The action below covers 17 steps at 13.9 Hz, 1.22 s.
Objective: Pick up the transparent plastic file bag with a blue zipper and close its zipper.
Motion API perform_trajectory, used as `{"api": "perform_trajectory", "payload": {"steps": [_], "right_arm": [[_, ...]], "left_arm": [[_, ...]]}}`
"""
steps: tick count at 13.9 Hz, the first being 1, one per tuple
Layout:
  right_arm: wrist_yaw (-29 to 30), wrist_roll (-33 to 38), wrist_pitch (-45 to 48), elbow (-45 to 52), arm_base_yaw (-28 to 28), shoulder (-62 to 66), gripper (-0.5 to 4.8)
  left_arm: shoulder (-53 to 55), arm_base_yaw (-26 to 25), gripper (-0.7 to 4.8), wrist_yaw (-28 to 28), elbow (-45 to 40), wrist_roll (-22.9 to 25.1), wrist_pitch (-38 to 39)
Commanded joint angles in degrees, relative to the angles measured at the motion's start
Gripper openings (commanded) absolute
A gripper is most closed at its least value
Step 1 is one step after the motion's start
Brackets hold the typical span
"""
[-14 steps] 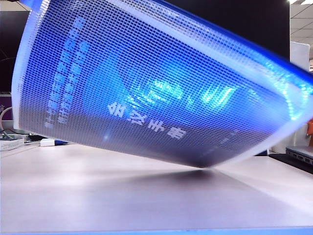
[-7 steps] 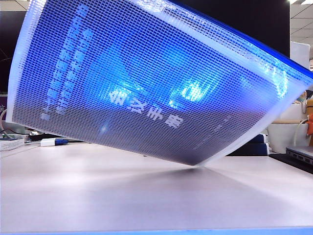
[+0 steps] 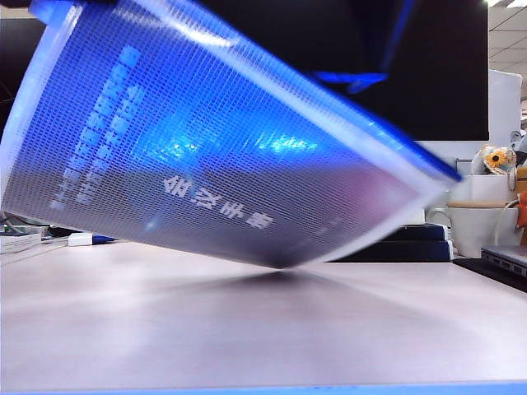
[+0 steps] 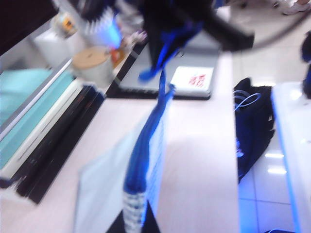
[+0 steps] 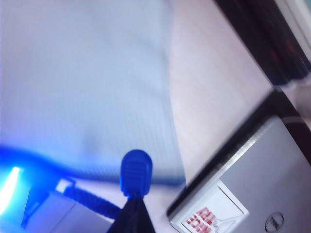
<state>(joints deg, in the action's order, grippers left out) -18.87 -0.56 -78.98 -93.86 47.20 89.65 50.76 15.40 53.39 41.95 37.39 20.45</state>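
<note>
The file bag point(image 3: 206, 156), a translucent grid-mesh pouch with a blue booklet inside, hangs tilted above the table and fills the exterior view. Its blue zipper point(image 3: 395, 140) runs along the upper edge. In the left wrist view my left gripper point(image 4: 133, 221) is shut on the near end of that edge, and the zipper point(image 4: 146, 145) runs away from it. My right gripper point(image 5: 132, 206) is shut on the blue pull tab point(image 5: 136, 170), whose cord point(image 5: 90, 199) trails off beside the file bag point(image 5: 82, 87). The right arm shows dark and blurred past the zipper's far end point(image 4: 167, 90).
The pale table point(image 3: 247, 329) lies under the bag. A white cup point(image 3: 486, 222) and a plush toy point(image 3: 494, 160) stand at the right, beside a silver laptop point(image 5: 262, 184). Books point(image 3: 20, 241) and a marker point(image 3: 90, 239) lie far left. Dark stacked books point(image 4: 53, 141) line the table's side.
The bag's right end has swung left and down, so it looks narrower and more tilted. A blue blur has appeared above the zipper edge. Both grippers stay shut.
</note>
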Motion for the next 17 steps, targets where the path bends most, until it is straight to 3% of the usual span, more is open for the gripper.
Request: {"api": "perform_trajectory", "payload": {"steps": [1,6,9,12,13,14,15,16,17], "right_arm": [[-0.85,0.33,-0.20,2.21,-5.42,-1.60,-0.06],[-0.87,-2.54,3.56,9.79,-14.40,-2.86,-0.06],[-1.84,-3.80,4.94,9.79,-17.73,-2.93,-0.06],[-0.52,-4.02,6.34,9.79,-18.05,-2.97,-0.04],[5.99,-4.02,6.88,9.79,-18.10,-2.97,1.35],[18.38,-4.09,10.03,9.77,-18.56,-3.48,2.45],[22.08,-3.93,10.47,9.77,-18.58,-3.54,3.11],[22.01,-3.96,10.21,9.77,-18.58,-3.54,3.27],[22.03,-4.17,10.08,9.77,-18.64,-4.55,3.26]], "left_arm": [[-0.48,-0.09,-0.06,-0.72,0.31,-0.31,-0.31],[-0.87,-2.05,-0.06,-0.50,0.31,0.13,0.44],[-0.85,-5.40,-0.06,-0.39,0.31,0.28,1.86],[-0.85,-5.42,-0.06,-0.04,0.31,0.28,1.81],[-0.85,-5.42,0.36,-0.11,0.28,0.26,1.84],[-0.85,-5.38,3.72,-0.02,0.28,0.07,1.70],[-0.85,-5.42,3.72,-0.22,0.28,0.02,1.73],[-0.85,-5.42,3.72,-1.03,0.31,-0.52,1.68],[-1.22,-5.44,3.72,-4.20,0.31,-5.44,1.75]]}}
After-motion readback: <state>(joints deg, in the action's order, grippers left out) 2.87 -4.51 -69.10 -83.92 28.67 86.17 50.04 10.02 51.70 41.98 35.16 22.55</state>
